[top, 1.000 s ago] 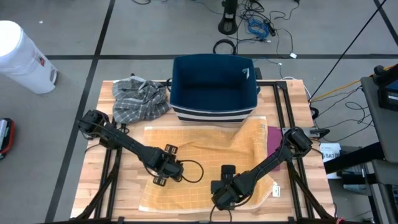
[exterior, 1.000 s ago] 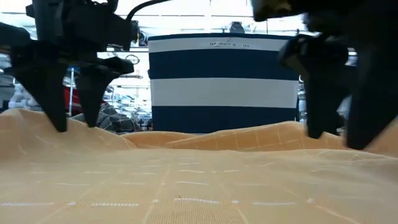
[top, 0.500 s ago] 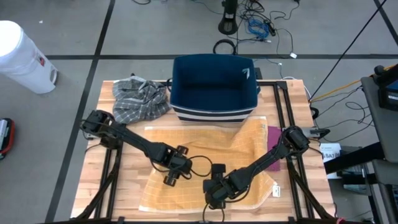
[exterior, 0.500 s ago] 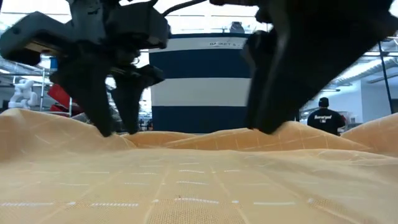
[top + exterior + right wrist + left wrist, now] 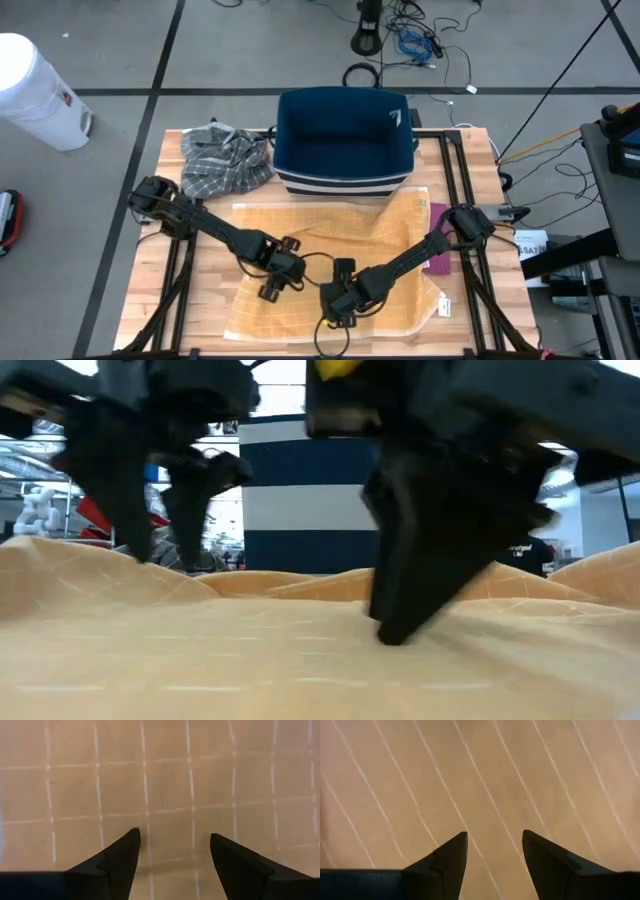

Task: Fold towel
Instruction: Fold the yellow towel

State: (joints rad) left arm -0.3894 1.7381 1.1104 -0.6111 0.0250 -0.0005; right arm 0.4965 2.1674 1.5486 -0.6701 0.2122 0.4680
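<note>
High view: slatted wooden table (image 5: 200, 310)

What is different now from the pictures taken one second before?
Both arms moved toward the middle of the yellow towel. The left end effector went right and slightly nearer the front edge; the right end effector went left, so the two are closer together. Both stayed open, holding nothing. The towel, the blue basket and the grey checked cloth did not move.
</note>
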